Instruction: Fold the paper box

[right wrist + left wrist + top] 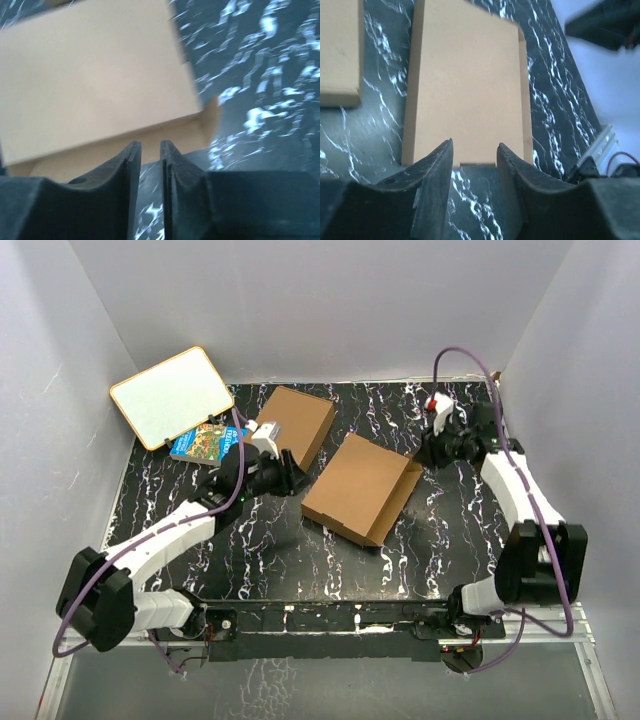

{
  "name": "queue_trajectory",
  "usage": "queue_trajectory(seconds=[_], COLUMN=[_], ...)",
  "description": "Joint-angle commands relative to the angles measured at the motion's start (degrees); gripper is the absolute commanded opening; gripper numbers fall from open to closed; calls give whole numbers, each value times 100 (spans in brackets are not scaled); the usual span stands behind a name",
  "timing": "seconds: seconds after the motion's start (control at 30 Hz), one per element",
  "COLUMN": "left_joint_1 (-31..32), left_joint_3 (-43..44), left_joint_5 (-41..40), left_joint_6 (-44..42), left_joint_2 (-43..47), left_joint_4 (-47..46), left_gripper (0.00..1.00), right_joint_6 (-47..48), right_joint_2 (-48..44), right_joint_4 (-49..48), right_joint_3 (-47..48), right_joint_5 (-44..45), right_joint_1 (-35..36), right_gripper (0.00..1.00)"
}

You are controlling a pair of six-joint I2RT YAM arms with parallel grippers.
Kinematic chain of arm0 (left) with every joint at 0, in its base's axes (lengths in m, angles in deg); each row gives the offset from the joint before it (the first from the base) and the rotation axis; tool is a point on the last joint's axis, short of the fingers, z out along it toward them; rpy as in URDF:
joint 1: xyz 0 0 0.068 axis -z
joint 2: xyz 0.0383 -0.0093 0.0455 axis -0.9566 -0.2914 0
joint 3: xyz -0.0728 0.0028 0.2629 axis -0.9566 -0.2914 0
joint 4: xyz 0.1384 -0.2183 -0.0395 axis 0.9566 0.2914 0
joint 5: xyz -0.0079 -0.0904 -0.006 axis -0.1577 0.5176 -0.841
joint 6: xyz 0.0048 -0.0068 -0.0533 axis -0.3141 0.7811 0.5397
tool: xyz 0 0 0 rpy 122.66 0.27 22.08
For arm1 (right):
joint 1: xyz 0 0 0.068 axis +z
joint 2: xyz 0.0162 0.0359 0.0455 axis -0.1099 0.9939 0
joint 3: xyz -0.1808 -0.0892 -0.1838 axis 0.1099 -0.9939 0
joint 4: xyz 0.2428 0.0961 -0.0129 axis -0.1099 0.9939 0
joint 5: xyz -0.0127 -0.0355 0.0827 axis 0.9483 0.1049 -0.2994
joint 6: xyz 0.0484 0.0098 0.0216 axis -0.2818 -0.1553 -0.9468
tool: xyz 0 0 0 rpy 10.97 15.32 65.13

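The paper box (358, 485) lies flat and closed in the middle of the table, brown, with a side flap showing along its right edge. My left gripper (291, 483) is just left of it, open and empty. In the left wrist view the box (470, 85) fills the centre and its near edge lies just beyond my open gripper (475, 150). My right gripper (425, 453) is at the box's far right corner. In the right wrist view the box (95, 85) is just ahead of the gripper (150, 146), whose jaws stand a narrow gap apart with nothing between them.
A plain brown flat box (300, 423) lies behind the paper box; it also shows in the left wrist view (337, 50). A blue book (205, 443) and a whiteboard (172, 396) are at the back left. White walls enclose the table.
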Motion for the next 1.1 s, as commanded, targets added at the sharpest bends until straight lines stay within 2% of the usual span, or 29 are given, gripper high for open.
queue_trajectory(seconds=[0.0,0.1,0.2,0.33,0.57,0.67,0.87,1.07], left_joint_1=[10,27,86,128,177,177,177,170], left_joint_3=[-688,-1153,-1307,-1114,-333,6,600,1556], left_joint_5=[528,665,642,537,574,515,430,432], left_joint_6=[650,876,862,667,297,150,-122,-602], left_joint_2=[331,437,281,-353,-1469,-1753,-2192,-2910], left_joint_4=[454,487,504,461,352,412,554,878], left_gripper=[30,18,13,11,12,13,15,20], right_joint_6=[-718,-242,192,573,1404,1720,2225,2718], right_joint_2=[1027,1695,2188,2866,3294,3235,2561,1770], right_joint_4=[-1389,-1014,-643,-176,579,839,1128,1545], right_joint_3=[1093,1675,2061,2447,2618,2459,1753,912], right_joint_5=[51,101,95,-34,-237,-143,-19,111], right_joint_1=[-280,-279,-272,-252,-133,-136,-266,-313], right_gripper=[22,15,11,9,8,8,8,8])
